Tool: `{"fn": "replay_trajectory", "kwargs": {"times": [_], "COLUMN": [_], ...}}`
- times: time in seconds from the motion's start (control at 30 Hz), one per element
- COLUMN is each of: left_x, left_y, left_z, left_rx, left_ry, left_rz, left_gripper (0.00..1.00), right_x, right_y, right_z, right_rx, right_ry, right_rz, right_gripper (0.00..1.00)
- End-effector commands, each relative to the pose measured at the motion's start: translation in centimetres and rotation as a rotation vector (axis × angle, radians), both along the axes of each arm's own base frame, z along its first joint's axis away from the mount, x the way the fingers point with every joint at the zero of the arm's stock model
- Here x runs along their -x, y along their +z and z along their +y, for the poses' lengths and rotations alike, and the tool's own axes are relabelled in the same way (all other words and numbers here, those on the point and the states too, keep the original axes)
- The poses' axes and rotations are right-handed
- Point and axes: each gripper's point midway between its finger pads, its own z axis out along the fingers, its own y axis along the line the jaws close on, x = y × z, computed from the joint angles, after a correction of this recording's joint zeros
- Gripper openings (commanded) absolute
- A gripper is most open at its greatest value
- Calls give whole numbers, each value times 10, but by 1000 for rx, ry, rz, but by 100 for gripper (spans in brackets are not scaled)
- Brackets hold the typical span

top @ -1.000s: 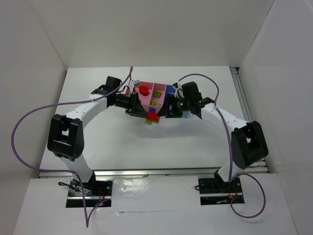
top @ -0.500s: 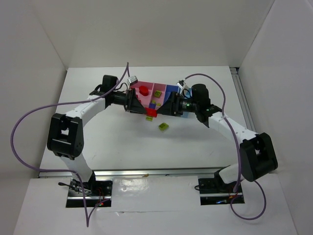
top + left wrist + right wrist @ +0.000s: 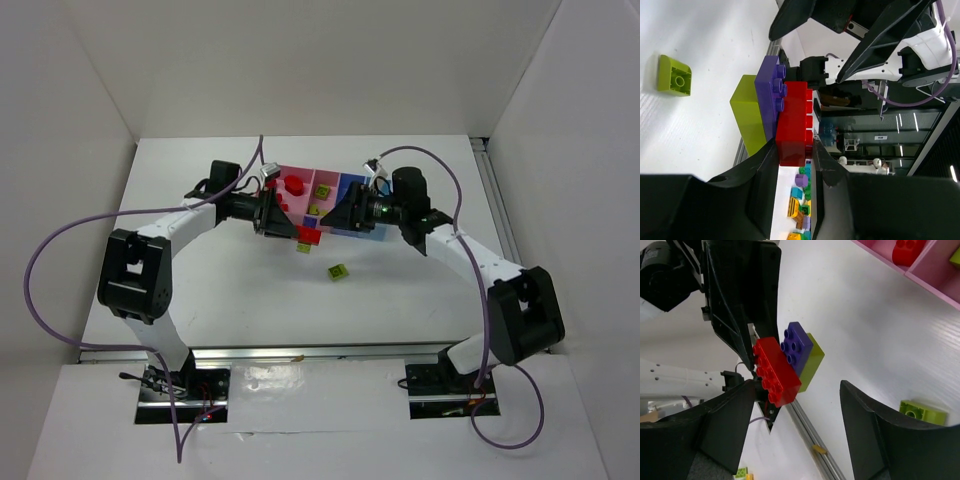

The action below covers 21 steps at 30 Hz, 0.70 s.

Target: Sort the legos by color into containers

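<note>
Sorting stands partway: your left gripper (image 3: 794, 150) pinches a three-brick stack (image 3: 792, 107); right gripper (image 3: 796, 390) gapes empty; one green brick (image 3: 338, 271) lies loose.

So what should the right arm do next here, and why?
Probably bring the open right gripper onto the green brick at the stack's outer end and pinch it. The left gripper clamps the red brick, and a purple brick joins the two, so the colors need pulling apart.
</note>
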Motion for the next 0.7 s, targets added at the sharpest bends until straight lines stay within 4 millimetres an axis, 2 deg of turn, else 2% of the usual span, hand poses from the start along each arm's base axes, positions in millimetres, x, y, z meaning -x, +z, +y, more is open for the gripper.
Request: {"fn": "replay_trajectory", "kwargs": {"times": [0.0,0.13,0.17,0.33,0.43,0.5,0.53,0.6,0.63,0.67], "left_x": [5,7,9,18,22,25,23,23,22,24], "left_y": [11,12,11,19,20,20,22,21,23,23], "left_z": [2,3,3,-1,-3,-6,-6,-6,-7,-9], "left_rx": [57,62,69,88,100,100,102,107,108,109], "left_ry": [-44,-50,-58,-92,-113,-123,-123,-129,-129,-138], "left_rz": [-68,-58,-56,-81,-89,-89,-97,-87,-96,-96], "left_gripper": [0,0,0,0,0,0,0,0,0,0], "right_x": [-9,-13,-12,-11,-8,-10,-3,-4,-1,0], "right_y": [20,18,10,3,5,8,7,-1,1,1], "right_z": [11,25,30,35,38,42,45,46,49,49], "right_rx": [-60,-58,-48,-72,-110,-138,-147,-143,-148,-149], "right_ry": [60,120,141,139,155,172,199,196,214,215], "right_rz": [-57,-63,-43,-15,-11,-23,-11,18,11,11], "right_gripper": [77,80,80,80,76,69,67,64,57,54]}}
